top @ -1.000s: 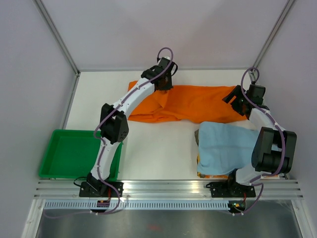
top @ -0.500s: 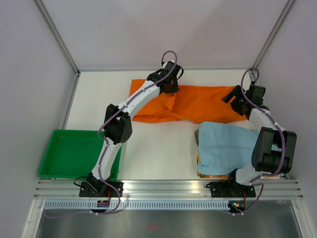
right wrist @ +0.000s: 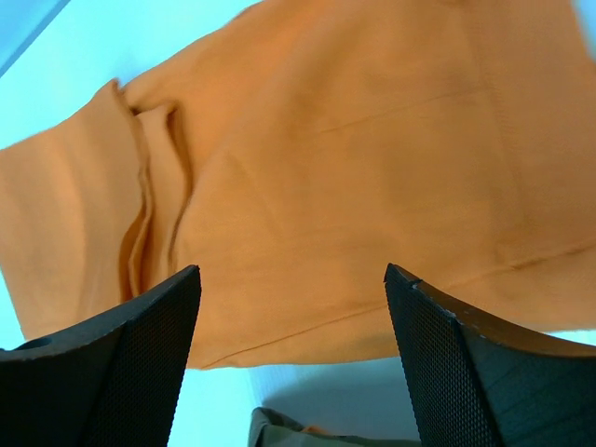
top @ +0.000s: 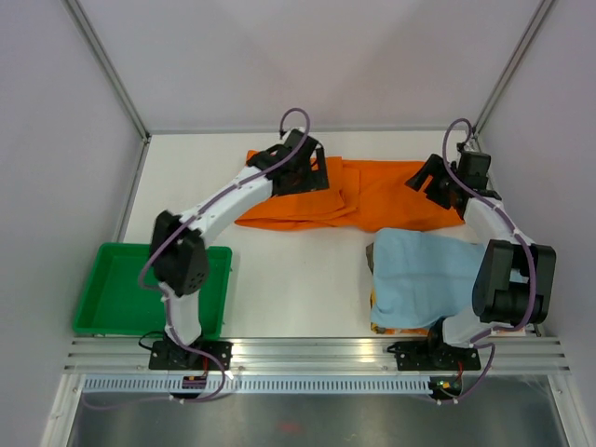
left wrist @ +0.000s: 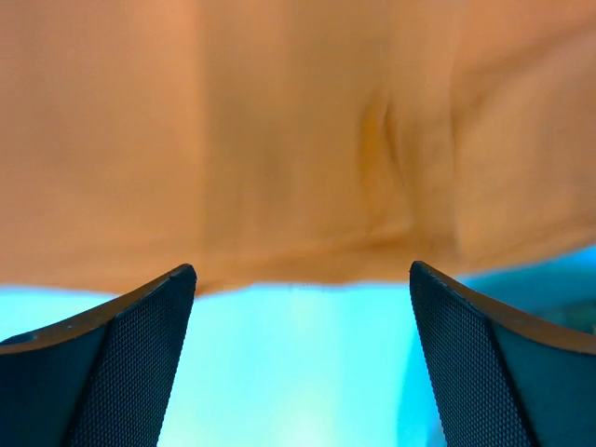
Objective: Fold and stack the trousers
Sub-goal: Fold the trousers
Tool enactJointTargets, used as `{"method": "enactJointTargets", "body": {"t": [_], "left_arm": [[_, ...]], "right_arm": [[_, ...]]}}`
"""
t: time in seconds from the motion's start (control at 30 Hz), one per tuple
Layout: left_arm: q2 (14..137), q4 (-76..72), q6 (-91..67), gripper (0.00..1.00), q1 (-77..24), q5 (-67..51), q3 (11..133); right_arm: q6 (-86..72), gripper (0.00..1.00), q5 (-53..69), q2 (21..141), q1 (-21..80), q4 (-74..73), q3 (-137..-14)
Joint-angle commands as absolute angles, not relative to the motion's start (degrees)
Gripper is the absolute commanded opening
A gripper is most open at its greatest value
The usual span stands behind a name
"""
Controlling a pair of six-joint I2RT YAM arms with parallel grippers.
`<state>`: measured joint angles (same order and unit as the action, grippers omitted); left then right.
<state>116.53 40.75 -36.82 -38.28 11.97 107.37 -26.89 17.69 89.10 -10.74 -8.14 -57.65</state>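
Seen from above, the left arm is leaning up from its base at the near edge. Its elbow is hanging over the far rim of the green tray, and its forearm is slanting toward 2 o'clock over the table. The right arm is folding tightly, with its elbow sitting above its base and its forearm pointing toward 11 o'clock.

The tray is lying at the near left. At its 3 o'clock, on the near right, the light blue cloth is lying rumpled just beyond the right arm's base. Its far edge is lying just beside the trousers. These are stretching as a creased orange band across the far half of the table, from 10 o'clock to 2 o'clock.

The left gripper is hanging over the band's left half with its fingers spread wide and gripping nothing. In the left wrist view the left gripper is framing bare table, with the trousers lying just past the fingertips. The right gripper is hovering over the band's right end. In its own view the right gripper is also spread wide and empty, with the trousers lying underneath.
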Motion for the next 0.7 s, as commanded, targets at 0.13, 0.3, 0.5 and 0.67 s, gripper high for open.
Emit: {"method": "enactJointTargets", "body": {"t": [0.13,0.3,0.5,0.67], "left_arm": [[86.34,22.18,-54.21,0.94,-37.09,11.53,67.36],[85.60,9.24,-58.09,0.84,-34.72,3.97,56.52],[88.59,-4.87,-66.86,0.78,-33.84,3.60,51.43],[92.98,-9.32,-69.87,0.64,-33.84,4.66,51.33]], "right_arm": [[-17.85,0.82,20.39,91.66,-1.34,-11.16,-66.79],[-13.98,0.70,21.45,95.44,5.62,-10.90,-69.61],[-20.37,0.70,17.67,101.68,12.56,-12.13,-72.86],[-23.38,0.71,14.51,103.45,14.33,-11.08,-71.46]]}}
